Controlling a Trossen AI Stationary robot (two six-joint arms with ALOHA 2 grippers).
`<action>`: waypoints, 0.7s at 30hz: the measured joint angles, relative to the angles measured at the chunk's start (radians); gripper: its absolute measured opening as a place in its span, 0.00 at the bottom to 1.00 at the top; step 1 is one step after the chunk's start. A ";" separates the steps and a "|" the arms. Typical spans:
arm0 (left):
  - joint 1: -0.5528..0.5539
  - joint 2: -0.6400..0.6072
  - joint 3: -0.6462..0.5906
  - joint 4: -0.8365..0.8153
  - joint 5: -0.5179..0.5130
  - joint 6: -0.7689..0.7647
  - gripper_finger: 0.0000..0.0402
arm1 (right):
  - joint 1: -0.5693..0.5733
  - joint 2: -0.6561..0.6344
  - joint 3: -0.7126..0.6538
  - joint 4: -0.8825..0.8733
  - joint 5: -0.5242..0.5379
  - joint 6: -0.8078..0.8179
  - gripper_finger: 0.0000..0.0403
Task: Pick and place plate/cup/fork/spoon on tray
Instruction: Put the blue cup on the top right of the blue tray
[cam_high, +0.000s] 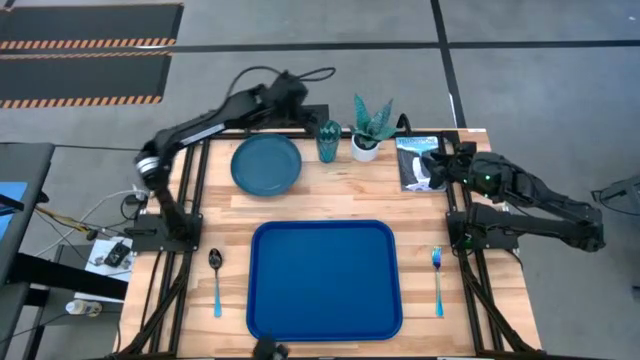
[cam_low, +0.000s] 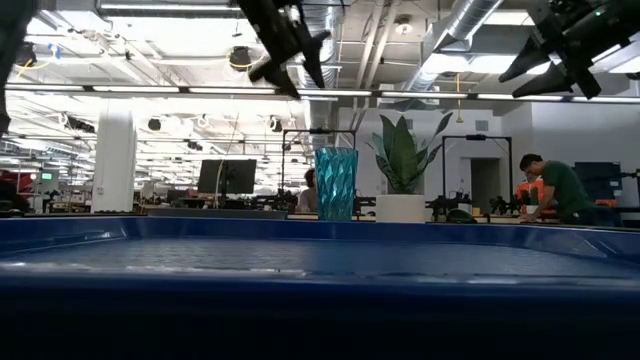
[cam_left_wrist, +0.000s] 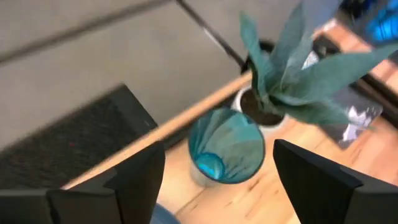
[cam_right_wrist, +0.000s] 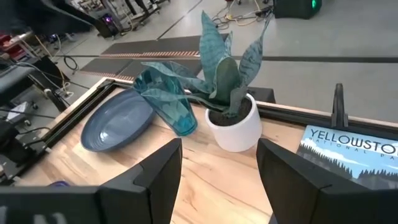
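1. So far your tray (cam_high: 324, 280) holds nothing.
2. Plate (cam_high: 266, 164) and cup (cam_high: 329, 141) stand at the desk's far edge; spoon (cam_high: 216, 282) and fork (cam_high: 437, 279) flank the tray.
3. Left pincer (cam_left_wrist: 214, 171) hovers spread above the cup; right pincer (cam_right_wrist: 217, 171), also apart, waits near the potted plant (cam_high: 370, 130).

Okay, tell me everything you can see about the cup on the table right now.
The cup is a small translucent teal-green tumbler with faceted, ribbed sides, apparently plastic or glass. It stands upright and looks empty, mouth up, on the wooden table near its far edge, between the plate and the white plant pot, close to the pot but apart from both. The left gripper hovers open above it, a finger on either side, not touching. It is outside the tray.
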 joint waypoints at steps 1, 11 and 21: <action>0.011 0.037 0.017 -0.005 0.026 0.005 0.72 | 0.000 0.000 0.000 0.000 0.001 0.000 0.58; 0.074 0.307 0.129 -0.079 0.199 0.042 0.69 | 0.000 -0.002 0.000 0.001 0.004 0.000 0.58; 0.078 0.339 0.129 -0.087 0.169 -0.010 0.57 | 0.000 -0.002 0.000 0.002 0.004 0.010 0.58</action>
